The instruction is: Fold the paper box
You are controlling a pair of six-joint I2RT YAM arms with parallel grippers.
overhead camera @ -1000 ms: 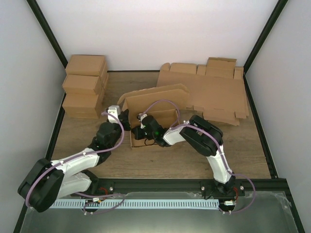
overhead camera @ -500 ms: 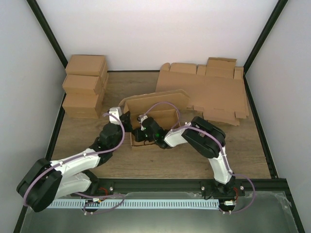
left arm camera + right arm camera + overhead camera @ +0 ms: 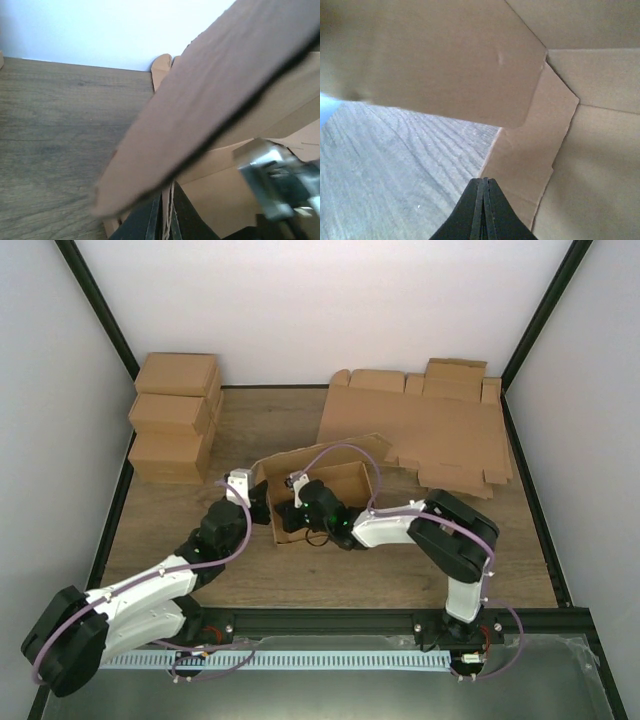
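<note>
Top view: shows the plain brown die-cut cardboard paper box [image 3: 340,478] part-erected near the centre of the wood-grain table [image 3: 300,578], open side up; back panel and one long flap leaning toward twelve o'clock; side flaps not yet tucked in.

Left gripper [image 3: 257,502], at nine o'clock of the box, closed on the thin edge of its left wall; in the left wrist view, a sliver of cardboard pinched between the black fingers [image 3: 145,227], with a broad flap slanting overhead.

Right gripper [image 3: 290,513], reaching in from four o'clock, inside the hollow of the box; jaws pressed fully together, holding nothing; in the right wrist view, poised at a notched side flap, touching it or just above it, cannot tell which.

Off-task: stack of closed brown cardboard boxes [image 3: 175,415] at ten o'clock; thick sheaf of flat brown cardboard blanks [image 3: 420,425] at one o'clock; the stack well apart from the work, the blanks close behind the box.

Handling, as judged: light and thin; stiff across each panel yet hinging readily at the creases; springy, so likely to reopen unless held; dry and matte, hence little slip; easily dented or torn at the tabs under a hard pinch. Best taken at a free panel edge close to a crease; one gripper anchoring a wall, the other pushing flat against the flap to be turned in rather than pinching it.
</note>
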